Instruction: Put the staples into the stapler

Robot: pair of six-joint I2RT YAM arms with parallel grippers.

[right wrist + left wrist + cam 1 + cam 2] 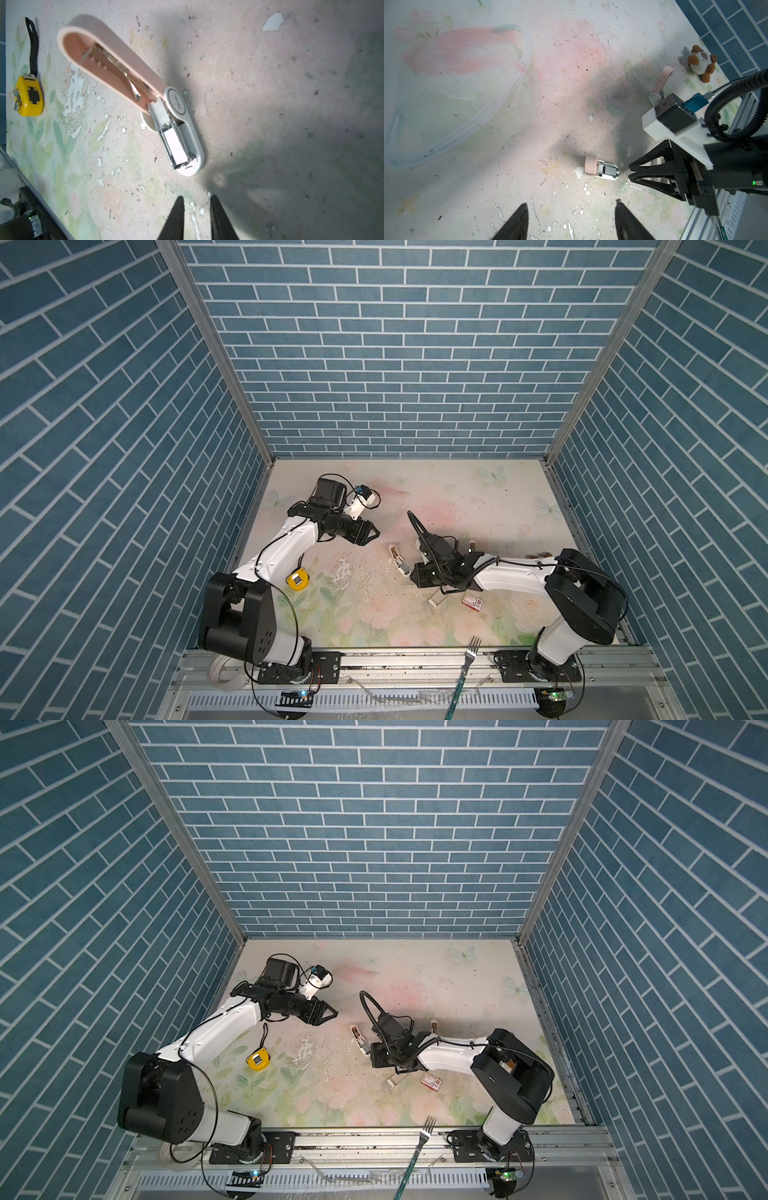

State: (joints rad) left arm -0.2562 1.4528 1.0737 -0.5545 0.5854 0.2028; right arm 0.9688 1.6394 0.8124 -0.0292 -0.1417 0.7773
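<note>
The stapler (398,560) (359,1039) lies mid-table with its pink lid swung open (116,60) and its white base and metal channel bared (602,170). A pale silvery strip (175,148) that looks like staples sits in that channel. The white-and-red staples box (473,600) (431,1081) and a pale tray (436,598) (392,1080) lie beside the right arm. My right gripper (410,575) (371,1056) (196,200) hovers just short of the stapler's front end, its jaws narrowly open and holding nothing. My left gripper (374,531) (332,1011) (572,204) stands wide open and empty, to the stapler's left.
A yellow tape measure (298,579) (257,1058) (30,95) lies by the left arm. A fork (469,655) (424,1135) rests over the front rail. A small plush toy (700,62) and a pink-and-white object (661,83) sit beyond the right arm.
</note>
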